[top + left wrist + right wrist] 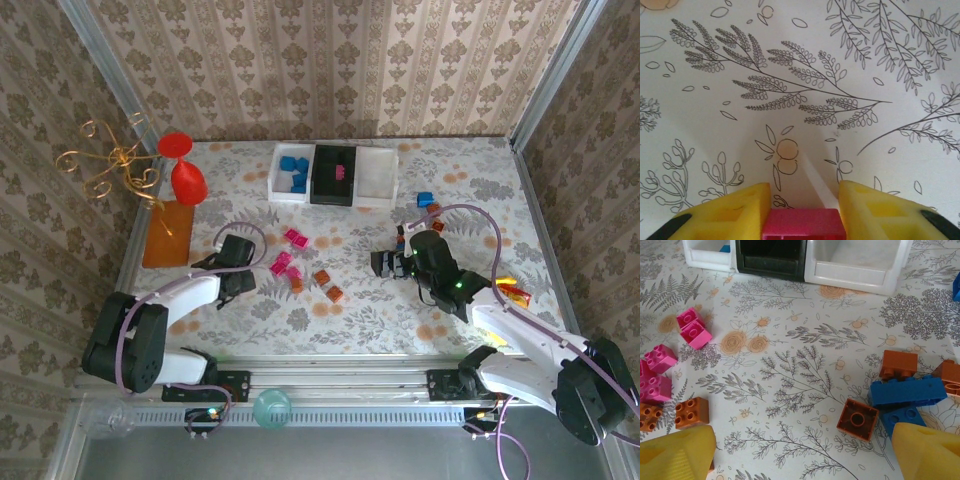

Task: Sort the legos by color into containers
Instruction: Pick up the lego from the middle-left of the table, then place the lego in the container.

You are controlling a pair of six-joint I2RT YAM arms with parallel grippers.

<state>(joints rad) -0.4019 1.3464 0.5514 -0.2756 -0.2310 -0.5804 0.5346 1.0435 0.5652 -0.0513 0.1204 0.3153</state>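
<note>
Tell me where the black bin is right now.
Top view: the black bin sits at the far, central part of the table, flanked closely by the left white bin and the right white bin.

**A robot test cell dressed up as a home**

Damask-wallpapered panels (330,70) are boxing in the floral-clothed table (400,320) on its far side and both flanks, with bare aluminium posts (556,72) showing at the table's far corners. A left arm (170,295) and a right arm (520,335) are sitting bolted to a metal rail (330,380) along the table's near edge, cables trailing. A gold wire ornament (110,165) is standing at the table's far-left corner.
</note>
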